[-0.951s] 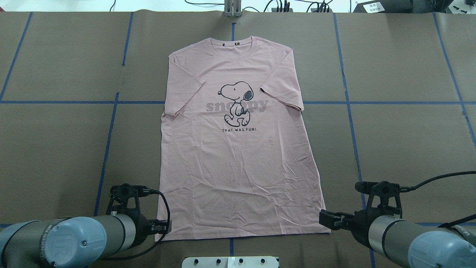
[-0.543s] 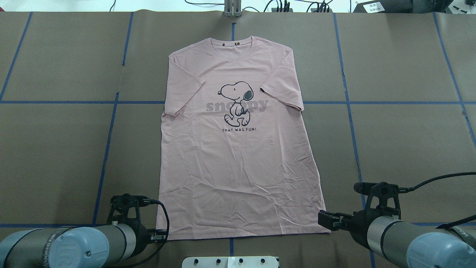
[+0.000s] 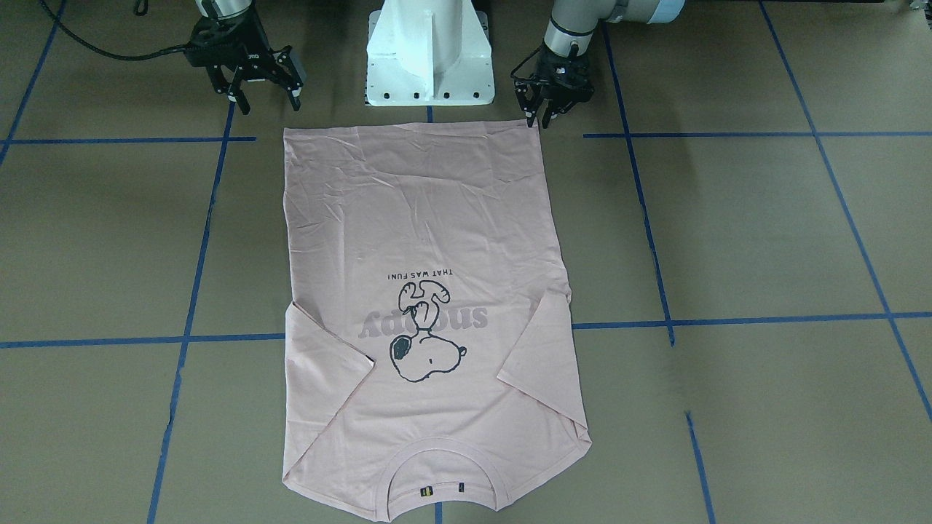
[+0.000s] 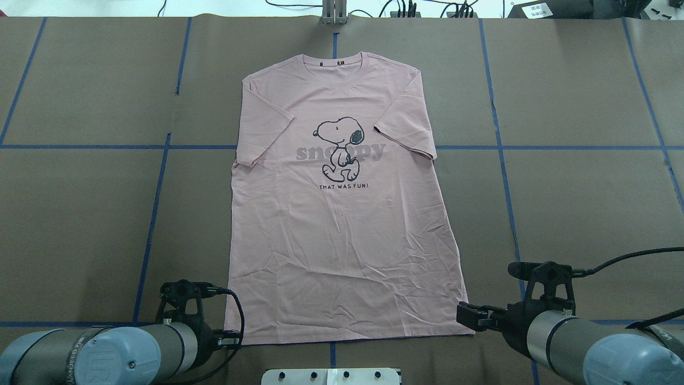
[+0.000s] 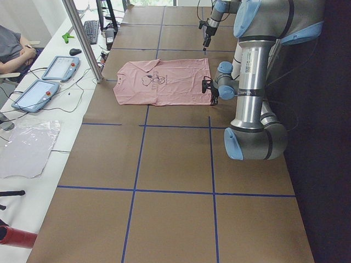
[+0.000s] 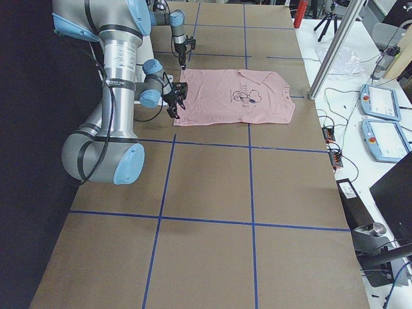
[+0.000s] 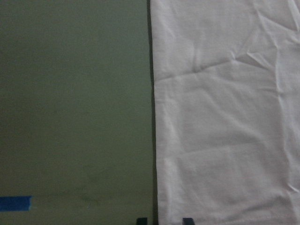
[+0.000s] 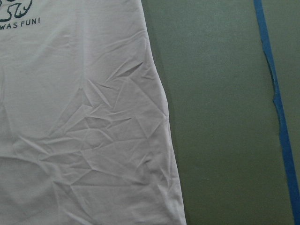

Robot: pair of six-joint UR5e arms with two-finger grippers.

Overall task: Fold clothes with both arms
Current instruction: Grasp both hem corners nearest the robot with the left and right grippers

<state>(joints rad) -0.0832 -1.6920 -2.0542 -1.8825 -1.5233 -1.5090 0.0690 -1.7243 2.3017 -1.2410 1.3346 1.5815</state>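
Observation:
The clothes, one pale pink T-shirt (image 4: 342,240) with a cartoon dog print, lie flat and face up on the brown table, collar away from the robot. In the front-facing view the T-shirt (image 3: 422,218) has its hem toward the base. My left gripper (image 4: 231,338) sits at the hem's left corner. Its fingertips (image 7: 140,220) show a narrow gap, and the shirt's side edge (image 7: 154,140) runs between them. My right gripper (image 3: 269,108) stands wide open just outside the hem's other corner, holding nothing. Its wrist view shows only wrinkled shirt (image 8: 84,131) and table.
The white pedestal base (image 3: 429,51) stands just behind the hem, between the arms. Blue tape lines (image 4: 155,214) cross the brown table cover. A metal post (image 5: 82,38), tablets (image 5: 57,67) and a seated person (image 5: 11,49) are beyond the far edge.
My left gripper has slid back toward the robot to the hem corner, and its fingers look closer together. The right gripper stayed still. The shirt has not moved.

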